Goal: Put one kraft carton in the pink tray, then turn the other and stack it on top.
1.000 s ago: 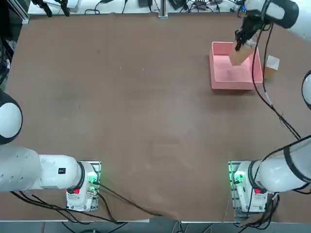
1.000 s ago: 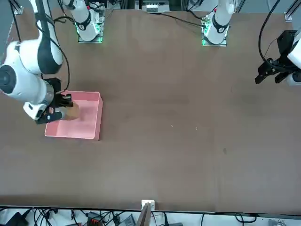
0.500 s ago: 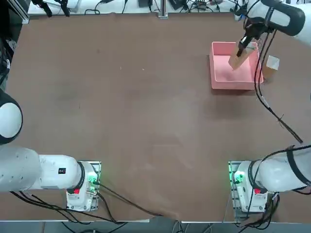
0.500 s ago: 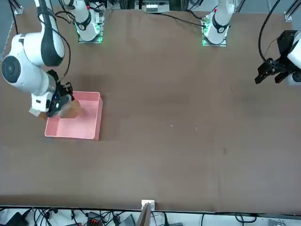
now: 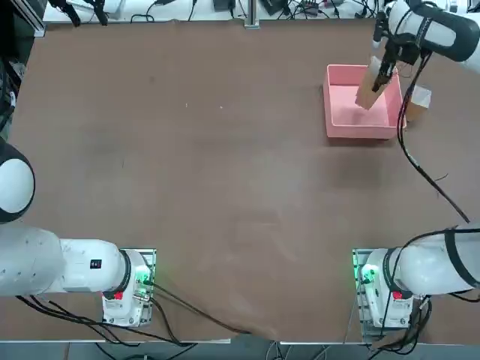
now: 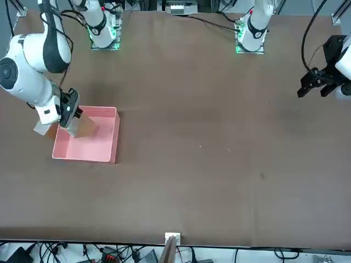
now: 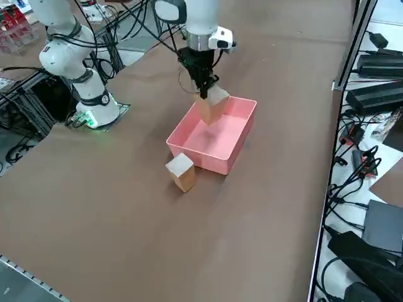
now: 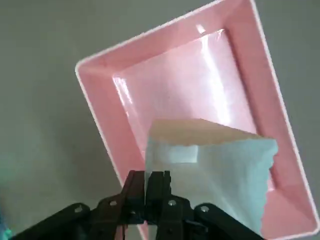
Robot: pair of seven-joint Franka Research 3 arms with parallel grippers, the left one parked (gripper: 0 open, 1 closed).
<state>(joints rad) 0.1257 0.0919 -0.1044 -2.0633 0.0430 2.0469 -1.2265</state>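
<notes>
Right gripper point(image 7: 204, 94): jaws pinching one kraft carton, above the tray near the surface's far right corner.
Held carton point(image 7: 213, 105): tan cardboard box with a pale face, tilted, hanging over the tray's inside.
Pink tray point(image 5: 337, 129): shallow smooth plastic, roughly square, raised walls, glossy floor.
Other carton point(image 7: 181, 172): same cardboard box, pale face up, on the matte brown surface point(image 5: 225, 165) just beside the tray's right wall.

You see a glossy pink plastic tray point(image 8: 107, 125) with light glinting on its smooth floor. Both kraft cartons point(image 7: 212, 104) point(image 7: 181, 171) look like matt cardboard with pale papery faces. The table point(image 5: 225, 150) is matt brown.
</notes>
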